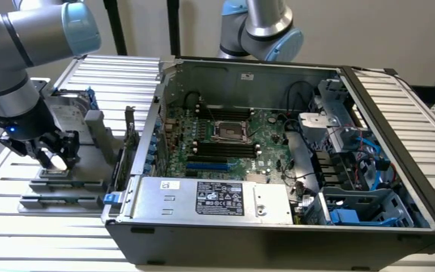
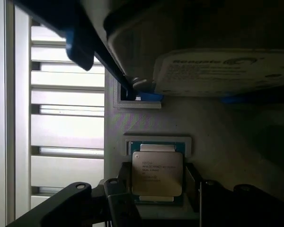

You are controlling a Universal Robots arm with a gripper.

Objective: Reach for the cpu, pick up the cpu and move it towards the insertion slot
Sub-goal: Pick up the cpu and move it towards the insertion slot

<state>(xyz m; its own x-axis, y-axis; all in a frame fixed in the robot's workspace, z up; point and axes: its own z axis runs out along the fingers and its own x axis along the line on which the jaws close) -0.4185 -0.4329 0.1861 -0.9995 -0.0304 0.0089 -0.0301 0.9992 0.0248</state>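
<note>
One arm (image 1: 21, 62) is in play, and you've got its gripper (image 1: 56, 154) parked low over the grey fixture (image 1: 59, 192) on the slatted table (image 1: 21, 226), off to the exterior view's left of the open PC case (image 1: 278, 238).

The cpu (image 1: 56, 162) is right under the gripper (image 2: 158, 189). In the wrist view the cpu (image 2: 157, 172) lies flat, silvery face up, in a shallow square pocket near one edge of the fixture (image 2: 227, 127). The pocket's pale rim peeks out past the chip's far side. The gripper has closed on the chip. The chip looks seated in the pocket, not lifted.

Further along the same fixture there's a Seagate hard drive (image 2: 217, 71) with a blue bracket (image 2: 80, 45) beside it, well apart from the chip.

The insertion slot (image 1: 230, 129) is over in the case, roughly mid-motherboard (image 1: 267, 127). It has a shiny metal frame and a dark centre, with nothing in it. Black memory slots (image 1: 225, 150) run just beside it, and a long blue slot (image 1: 208, 167) sits closer to the board's near edge, next to the power supply (image 1: 213, 198). So the chip and the socket are well apart, with the case wall between them.
</note>
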